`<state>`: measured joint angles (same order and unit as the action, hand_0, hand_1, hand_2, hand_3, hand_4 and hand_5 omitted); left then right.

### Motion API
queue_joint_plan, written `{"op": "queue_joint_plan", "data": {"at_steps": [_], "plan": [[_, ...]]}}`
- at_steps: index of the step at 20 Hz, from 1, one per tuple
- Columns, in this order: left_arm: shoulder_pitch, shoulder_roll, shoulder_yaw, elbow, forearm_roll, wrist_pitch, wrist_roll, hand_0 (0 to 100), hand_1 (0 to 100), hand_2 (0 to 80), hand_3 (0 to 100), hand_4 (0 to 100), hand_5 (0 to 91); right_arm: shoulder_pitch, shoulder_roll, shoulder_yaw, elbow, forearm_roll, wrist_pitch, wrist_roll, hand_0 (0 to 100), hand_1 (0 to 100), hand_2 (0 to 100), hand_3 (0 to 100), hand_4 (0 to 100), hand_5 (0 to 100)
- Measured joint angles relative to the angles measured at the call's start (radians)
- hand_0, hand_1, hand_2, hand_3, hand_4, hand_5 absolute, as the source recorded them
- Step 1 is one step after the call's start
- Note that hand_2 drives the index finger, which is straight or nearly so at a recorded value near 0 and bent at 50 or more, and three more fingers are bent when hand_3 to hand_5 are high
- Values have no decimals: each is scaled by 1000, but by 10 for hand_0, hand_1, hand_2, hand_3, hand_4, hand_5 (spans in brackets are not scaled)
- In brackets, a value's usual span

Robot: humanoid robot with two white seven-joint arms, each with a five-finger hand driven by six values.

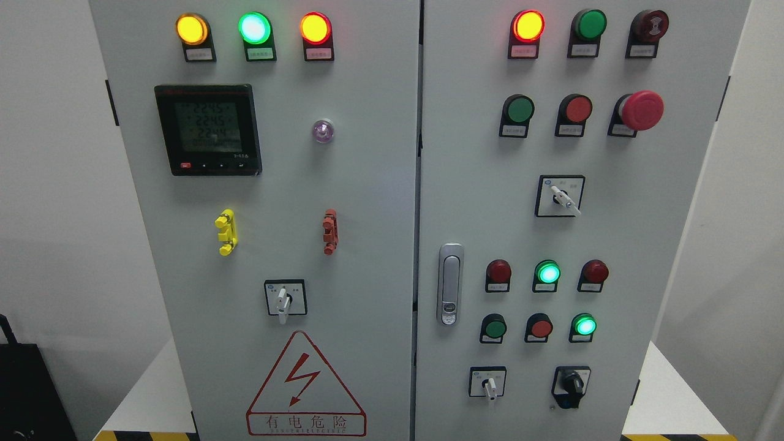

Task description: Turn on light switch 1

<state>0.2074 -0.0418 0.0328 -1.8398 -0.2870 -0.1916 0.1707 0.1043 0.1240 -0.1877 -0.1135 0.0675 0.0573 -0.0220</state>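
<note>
Low on the left door, the warning triangle sat nearest the camera, below a white rotary switch. No robot hand was in view, so its state and positions relative to it could not be told. With label print unreadable, switch 1 could not be identified, risking a wrong selector turned.

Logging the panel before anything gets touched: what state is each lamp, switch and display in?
Top-left lamps: all three lit
Meter display: on
Top-right red lamp: lit
Green lamp beside it: dark
Lower green lamps: two lit
Left selector switch: pointing down
Emergency stop: state unclear
</note>
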Motion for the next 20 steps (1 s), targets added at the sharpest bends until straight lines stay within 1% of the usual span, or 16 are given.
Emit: {"op": "queue_joint_plan", "data": {"at_steps": [6,8,10,13,16,20], "plan": [[-58,-18,-51,-46,-50,119,84,0,439,524,978,1000,875,0,0,0,0,0,0,0,0,0,0,0,0,0],[-72,-23,-71,-59,-57,154,102,0,436,530,1000,1000,878,0,0,0,0,0,0,0,0,0,0,0,0,0],[-87,-27,-91,-68,-58,173,116,0,418,536,1000,1000,880,0,0,0,0,0,0,0,0,0,0,0,0,0],[-108,-34,-117,-78,-37,183,128,0,383,543,1000,1000,881,0,0,0,0,0,0,0,0,0,0,0,0,0],[-129,-39,-138,-85,6,188,132,0,375,541,1000,1000,881,0,0,0,0,0,0,0,0,0,0,0,0,0],[-163,-45,-158,-92,45,193,135,0,371,531,1000,1000,882,0,0,0,0,0,0,0,0,0,0,0,0,0]]}}
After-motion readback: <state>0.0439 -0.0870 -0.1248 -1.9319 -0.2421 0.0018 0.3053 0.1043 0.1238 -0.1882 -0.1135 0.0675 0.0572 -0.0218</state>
